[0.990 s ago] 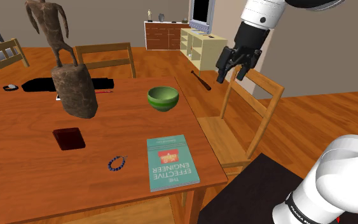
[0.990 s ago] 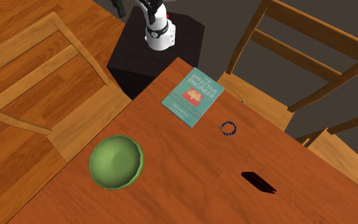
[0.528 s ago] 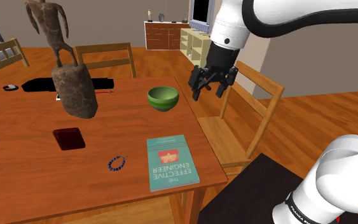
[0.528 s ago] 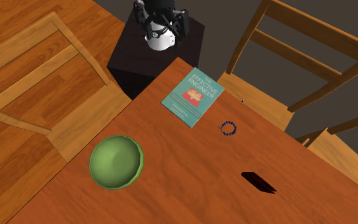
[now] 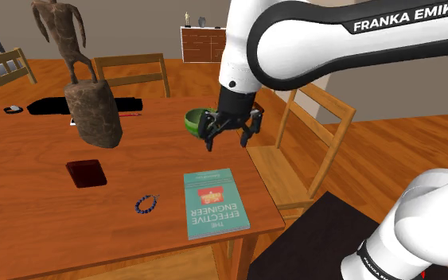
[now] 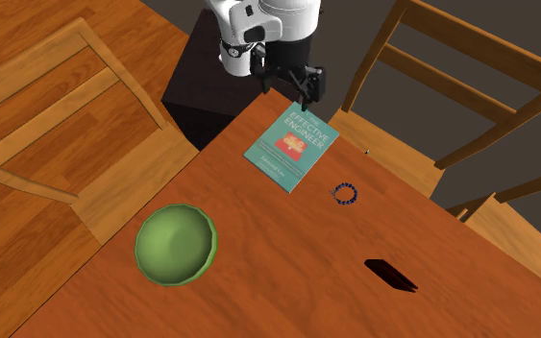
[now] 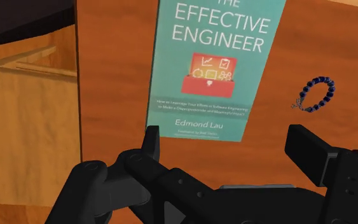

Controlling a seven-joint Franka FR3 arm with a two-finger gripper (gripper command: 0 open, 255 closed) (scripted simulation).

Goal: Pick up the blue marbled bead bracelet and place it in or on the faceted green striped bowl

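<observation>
The blue bead bracelet lies flat on the wooden table, just off the shoulder view's left side of a teal book. The green bowl stands farther back, partly covered by my gripper. The gripper hangs open and empty above the table's edge, between bowl and book. From the second exterior view the gripper hovers at the book's far end, with the bracelet and the bowl apart from it. In the wrist view the fingers stand wide apart over the book, the bracelet beside it.
A tall carved figure on a brown block stands at the table's back. A dark red flat case lies near the bracelet, and a long black object lies behind the figure. Wooden chairs flank the table. The black stand adjoins the table's corner.
The arm has swung down and toward the shoulder view's left, from above the chair to just over the table's edge by the bowl and book. The fingers stay open.
</observation>
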